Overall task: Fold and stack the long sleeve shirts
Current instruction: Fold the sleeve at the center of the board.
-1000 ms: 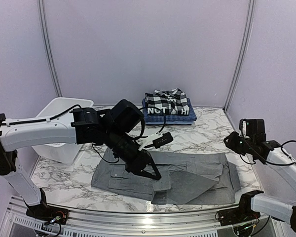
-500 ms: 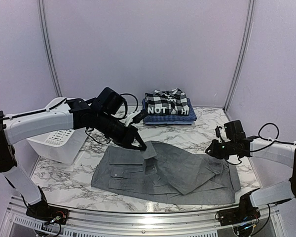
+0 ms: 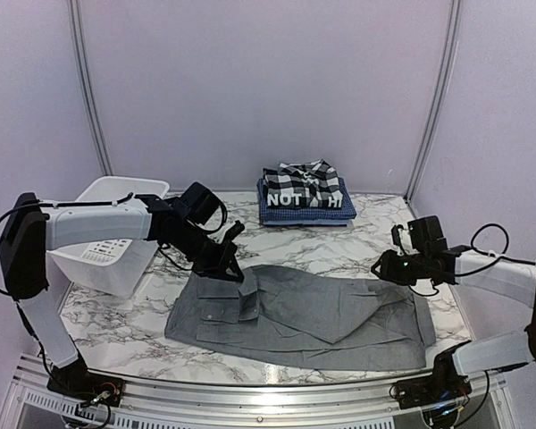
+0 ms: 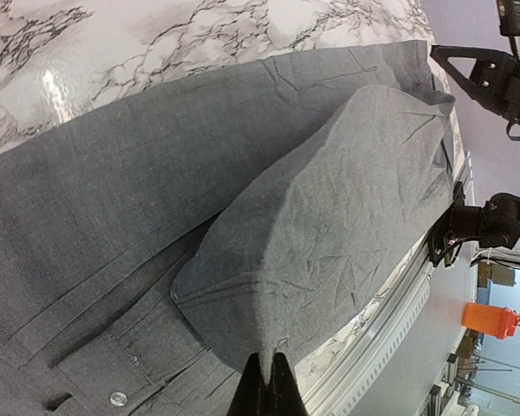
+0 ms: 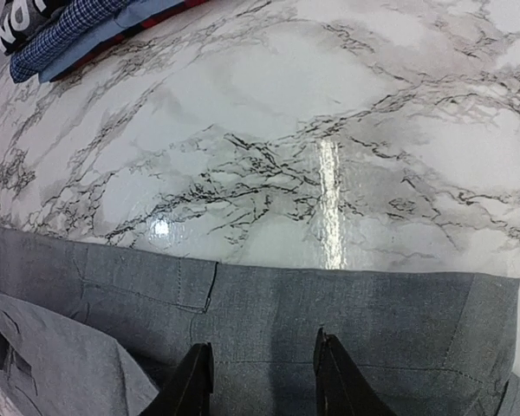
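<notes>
A plain grey shirt [image 3: 322,308] lies spread lengthwise across the front of the marble table [image 3: 375,232]. My left gripper [image 3: 231,269] is shut on a fold of it near the shirt's left end. In the left wrist view the grey cloth [image 4: 329,225] rises like a tent into the closed tips [image 4: 267,381]. My right gripper [image 3: 381,267] hovers open at the shirt's right end. In the right wrist view its fingers [image 5: 196,381] stand apart just over the grey cloth [image 5: 347,303]. A stack of folded shirts [image 3: 305,193], plaid on top, sits at the back.
A white plastic tub [image 3: 96,243] stands at the left, right beside the left arm. The folded stack's blue edge [image 5: 56,30] shows at the top left of the right wrist view. The table's metal front rail [image 3: 250,393] runs just below the shirt.
The left gripper has carried the cloth fold from the shirt's front middle back and left to the collar end. The right arm came down from the right side to the shirt's right end.
</notes>
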You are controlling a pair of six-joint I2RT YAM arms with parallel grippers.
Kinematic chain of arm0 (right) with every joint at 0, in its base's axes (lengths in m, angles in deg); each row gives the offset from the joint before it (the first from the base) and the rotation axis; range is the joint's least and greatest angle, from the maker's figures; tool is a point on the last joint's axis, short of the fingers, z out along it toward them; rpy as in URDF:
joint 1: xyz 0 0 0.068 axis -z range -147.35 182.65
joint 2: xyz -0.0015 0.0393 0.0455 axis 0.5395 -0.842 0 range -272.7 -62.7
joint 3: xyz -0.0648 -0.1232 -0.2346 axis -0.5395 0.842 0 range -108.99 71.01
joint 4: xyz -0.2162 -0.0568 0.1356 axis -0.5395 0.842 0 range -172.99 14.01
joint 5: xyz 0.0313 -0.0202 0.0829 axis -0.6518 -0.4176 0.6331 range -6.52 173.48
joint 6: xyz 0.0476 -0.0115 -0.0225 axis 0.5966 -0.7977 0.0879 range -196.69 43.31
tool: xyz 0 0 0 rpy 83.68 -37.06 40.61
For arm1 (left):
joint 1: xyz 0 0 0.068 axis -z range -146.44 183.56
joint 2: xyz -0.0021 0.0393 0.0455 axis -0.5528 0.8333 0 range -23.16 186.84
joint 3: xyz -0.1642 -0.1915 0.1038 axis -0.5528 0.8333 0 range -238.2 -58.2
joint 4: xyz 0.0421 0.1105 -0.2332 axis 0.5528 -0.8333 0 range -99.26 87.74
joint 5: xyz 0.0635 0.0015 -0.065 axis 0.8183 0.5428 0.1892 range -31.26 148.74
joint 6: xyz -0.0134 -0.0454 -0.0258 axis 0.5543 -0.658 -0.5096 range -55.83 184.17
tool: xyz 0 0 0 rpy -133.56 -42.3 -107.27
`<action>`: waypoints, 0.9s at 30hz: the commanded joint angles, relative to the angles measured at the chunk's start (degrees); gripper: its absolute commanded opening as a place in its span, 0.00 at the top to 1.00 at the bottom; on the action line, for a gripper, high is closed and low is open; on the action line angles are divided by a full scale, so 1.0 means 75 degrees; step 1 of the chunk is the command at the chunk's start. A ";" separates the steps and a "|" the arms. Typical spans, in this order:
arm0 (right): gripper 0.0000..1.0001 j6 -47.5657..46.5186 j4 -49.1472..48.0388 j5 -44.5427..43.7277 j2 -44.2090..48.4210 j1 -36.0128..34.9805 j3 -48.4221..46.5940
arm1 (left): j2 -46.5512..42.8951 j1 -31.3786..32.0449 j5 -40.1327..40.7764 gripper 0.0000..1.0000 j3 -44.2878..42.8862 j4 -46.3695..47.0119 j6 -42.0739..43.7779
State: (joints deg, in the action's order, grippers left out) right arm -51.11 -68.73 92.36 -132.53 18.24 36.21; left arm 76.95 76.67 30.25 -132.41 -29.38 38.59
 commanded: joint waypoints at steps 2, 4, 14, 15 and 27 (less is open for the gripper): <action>0.59 -0.0129 0.0174 -0.0367 0.0512 -0.0080 -0.0390 | 0.0116 -0.0292 0.0167 1.00 0.0274 0.0139 -0.0304; 0.57 -0.0150 0.0213 -0.0416 0.0613 -0.0123 -0.0417 | 0.0118 -0.0378 0.0197 1.00 0.0340 0.0137 -0.0377; 0.53 -0.0118 0.0201 -0.0504 0.0745 -0.0530 -0.0386 | 0.0183 -0.0756 0.0089 0.76 0.0348 0.0131 -0.0479; 0.53 -0.0118 0.0181 -0.0505 0.0702 -0.0542 -0.0376 | 0.0196 -0.0756 0.0134 0.66 0.0339 0.0124 -0.0444; 0.53 -0.0153 -0.0018 -0.0460 0.0365 -0.0654 -0.0341 | 0.0039 -0.0689 0.0854 0.37 0.1046 0.0741 -0.0317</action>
State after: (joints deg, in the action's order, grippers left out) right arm -51.72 -67.55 89.35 -128.79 14.11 34.52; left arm 77.33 71.19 34.68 -127.19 -26.67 35.75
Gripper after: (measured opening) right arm 0.475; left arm 0.624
